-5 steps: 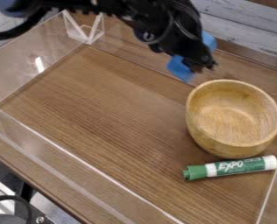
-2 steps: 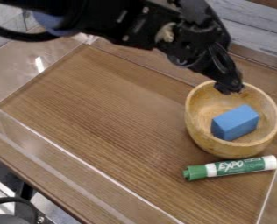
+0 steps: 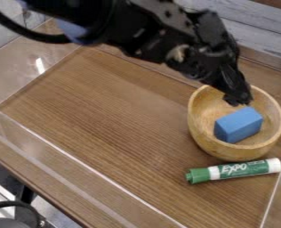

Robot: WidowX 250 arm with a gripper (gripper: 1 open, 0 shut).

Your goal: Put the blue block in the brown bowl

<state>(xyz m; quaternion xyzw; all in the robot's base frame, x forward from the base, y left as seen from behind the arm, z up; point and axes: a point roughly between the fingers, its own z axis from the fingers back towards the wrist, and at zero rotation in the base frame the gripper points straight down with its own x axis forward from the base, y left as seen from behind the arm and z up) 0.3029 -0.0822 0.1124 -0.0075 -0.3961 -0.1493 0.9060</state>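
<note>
One readable word: "EXPO", on the marker

The green-and-white marker [image 3: 233, 170] lies on the wooden tabletop [image 3: 95, 107], well below the gripper [image 3: 238, 93] in the picture and nearer the camera than it, with the bowl [image 3: 203, 134] between the two. Its white barrel carries the brand name "EXPO" in slanted white capitals on a green band, running along the length of the barrel toward the white end. Smaller print beside the brand name is too fine to make out. No other lettering, number or sign can be read anywhere around the tool.
</note>
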